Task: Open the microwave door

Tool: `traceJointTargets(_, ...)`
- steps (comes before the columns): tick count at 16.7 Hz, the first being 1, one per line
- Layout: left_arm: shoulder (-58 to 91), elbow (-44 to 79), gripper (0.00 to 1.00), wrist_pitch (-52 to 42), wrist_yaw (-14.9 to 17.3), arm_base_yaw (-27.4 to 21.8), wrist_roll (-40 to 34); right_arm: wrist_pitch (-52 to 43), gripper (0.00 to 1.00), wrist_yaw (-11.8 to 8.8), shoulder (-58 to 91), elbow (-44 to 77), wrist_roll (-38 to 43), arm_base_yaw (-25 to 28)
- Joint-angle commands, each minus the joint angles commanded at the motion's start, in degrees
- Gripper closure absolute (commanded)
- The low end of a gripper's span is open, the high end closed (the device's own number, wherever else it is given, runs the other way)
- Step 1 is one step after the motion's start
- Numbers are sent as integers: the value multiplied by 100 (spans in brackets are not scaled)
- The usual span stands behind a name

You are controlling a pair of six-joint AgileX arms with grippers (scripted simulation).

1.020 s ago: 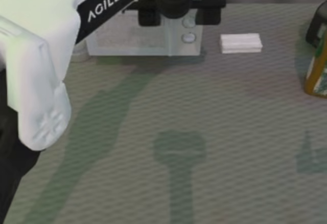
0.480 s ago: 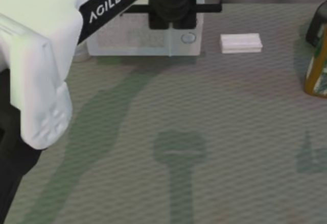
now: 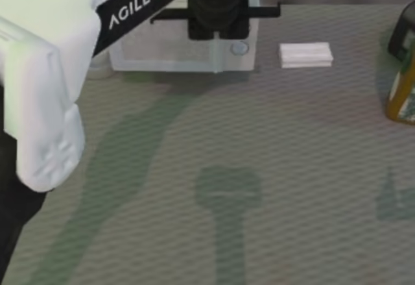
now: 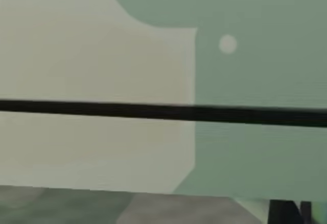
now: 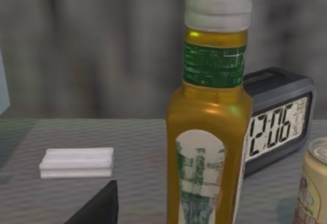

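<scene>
Closed-up since before, left end effector (image 3: pixel 217 28) seemingly grips the microwave door (image 3: pixel 165 48), long axis left-right.

Up close we see the microwave door (image 4: pixel 97 147) beside the greenish front panel with one round knob (image 4: pixel 228 44).

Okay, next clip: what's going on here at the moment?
The left arm reaches across to the microwave at the far side of the table, its claw at the front by the door edge. The door looks closed. The right arm isn't seen from above; its camera faces a yellow bottle, a clock and a small white block.
</scene>
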Motion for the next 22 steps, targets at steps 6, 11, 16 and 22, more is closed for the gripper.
traceJointTargets(6,-422,-750,100,378,-51,-42,-117,0,0,0,0,0,0,0)
traceJointTargets(11,-422,-750,100,378,-51,-42,-117,0,0,0,0,0,0,0)
traceJointTargets(16,-422,-750,100,378,-51,-42,-117,0,0,0,0,0,0,0)
traceJointTargets(22,-422,-750,100,378,-51,-42,-117,0,0,0,0,0,0,0)
